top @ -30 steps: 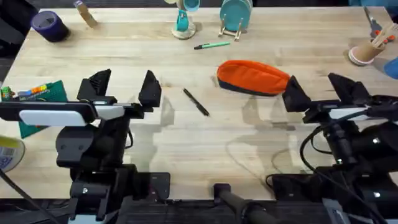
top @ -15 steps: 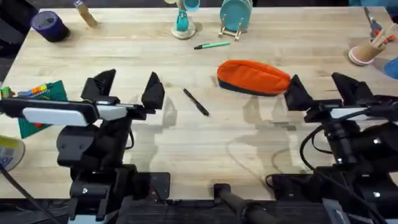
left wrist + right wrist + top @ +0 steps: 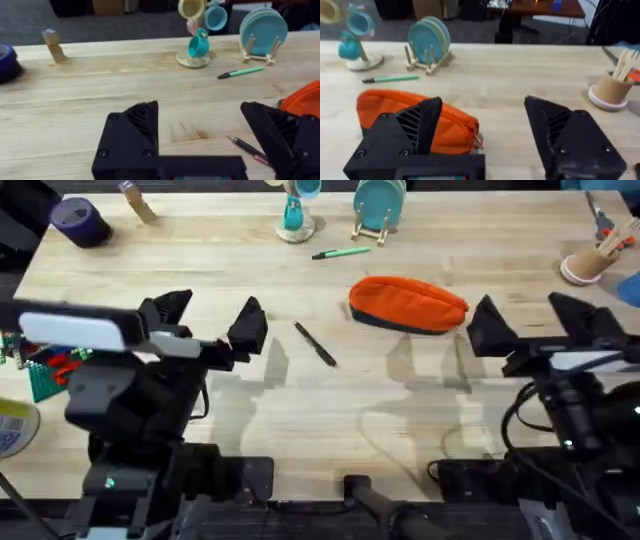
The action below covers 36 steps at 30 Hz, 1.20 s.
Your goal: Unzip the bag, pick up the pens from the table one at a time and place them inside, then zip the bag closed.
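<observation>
Tabletop (image 3: 420,420) of pale wood carries everything, and both arms stand low at its near edge, so their reach covers the middle where the work lies. Largest of the task's things is the orange pencil pouch (image 3: 407,304), lying flat right of centre with its dark base toward the arms; it looks closed, so unzipping is probably the step in hand. The right gripper (image 3: 535,320) sits just beside the pouch's right end with its jaws spread wide and empty, I think so that it can take the zipper end, where the right wrist view shows a small pull. The left gripper (image 3: 205,320) is also released, holding nothing, and it hovers left of the black pen (image 3: 315,343), likely ready for picking later. The green pen (image 3: 341,252) lies apart, farther back, near the teal plate rack (image 3: 379,208).
</observation>
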Motion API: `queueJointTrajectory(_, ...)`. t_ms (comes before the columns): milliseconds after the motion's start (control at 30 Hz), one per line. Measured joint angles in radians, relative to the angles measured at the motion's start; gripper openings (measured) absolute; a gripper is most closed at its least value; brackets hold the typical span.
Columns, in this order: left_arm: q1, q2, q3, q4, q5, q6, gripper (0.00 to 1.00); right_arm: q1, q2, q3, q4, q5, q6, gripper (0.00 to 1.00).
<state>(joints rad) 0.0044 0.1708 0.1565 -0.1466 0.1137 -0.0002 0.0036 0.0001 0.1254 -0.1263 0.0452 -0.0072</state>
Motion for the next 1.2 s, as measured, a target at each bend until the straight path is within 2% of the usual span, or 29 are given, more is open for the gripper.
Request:
queueJointTrajectory(133,0.0,0.113,0.061,-0.002,0.022,0.0,0.993,0.0,0.024,0.049,-0.02,0.0,0.011,0.996)
queueJointTrajectory(333,0.0,0.295,0.192,-0.003,0.074,0.004,0.993,0.0,0.133,0.126,-0.045,0.0,0.024,0.996)
queueJointTrajectory(467,0.0,0.413,0.281,-0.001,0.133,0.005,0.993,0.0,0.24,0.204,-0.08,0.0,0.027,0.995)
queueJointTrajectory(767,-0.016,0.66,0.435,-0.001,0.263,0.023,0.993,0.0,0.558,0.5,-0.319,-0.001,0.03,0.995)
queueJointTrajectory(967,-0.093,0.796,0.527,-0.001,0.345,0.138,0.993,0.0,0.716,0.674,-0.393,-0.045,0.03,0.995)
queueJointTrajectory(1200,-0.179,0.918,0.623,0.0,0.409,0.326,0.991,0.0,0.85,0.772,-0.432,-0.151,0.03,0.995)
